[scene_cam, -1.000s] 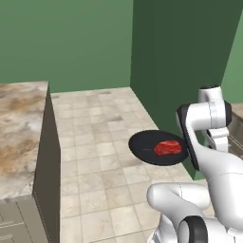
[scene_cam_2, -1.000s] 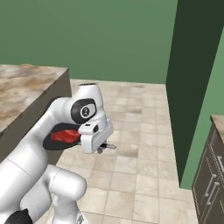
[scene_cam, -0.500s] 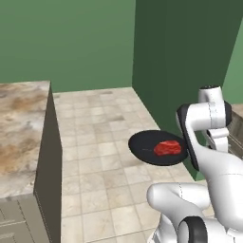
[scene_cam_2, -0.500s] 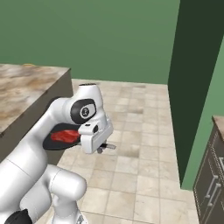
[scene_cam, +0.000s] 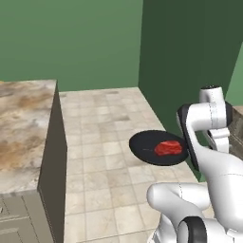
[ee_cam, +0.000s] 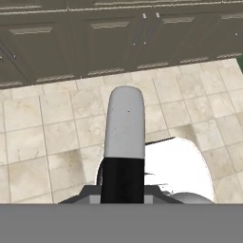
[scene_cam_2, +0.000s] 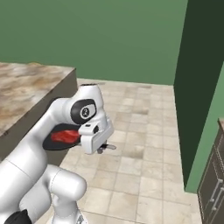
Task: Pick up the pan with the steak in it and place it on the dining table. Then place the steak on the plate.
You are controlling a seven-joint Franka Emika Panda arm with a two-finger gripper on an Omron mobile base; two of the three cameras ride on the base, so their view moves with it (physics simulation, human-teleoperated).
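While the claw (scene_cam_2: 101, 148) is clamped on the handle (ee_cam: 124, 126), the pan (scene_cam: 157, 147) rides level in the air above the tiled floor (scene_cam: 102, 142), presumably so the steak (scene_cam: 168, 148) stays seated near its middle. Farther off to the left, the dining table's tabletop (scene_cam: 23, 123) waits, well apart.

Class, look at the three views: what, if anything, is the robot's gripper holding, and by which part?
The gripper holds the pan, with the steak in it, by its handle, carried level above the tiled floor.
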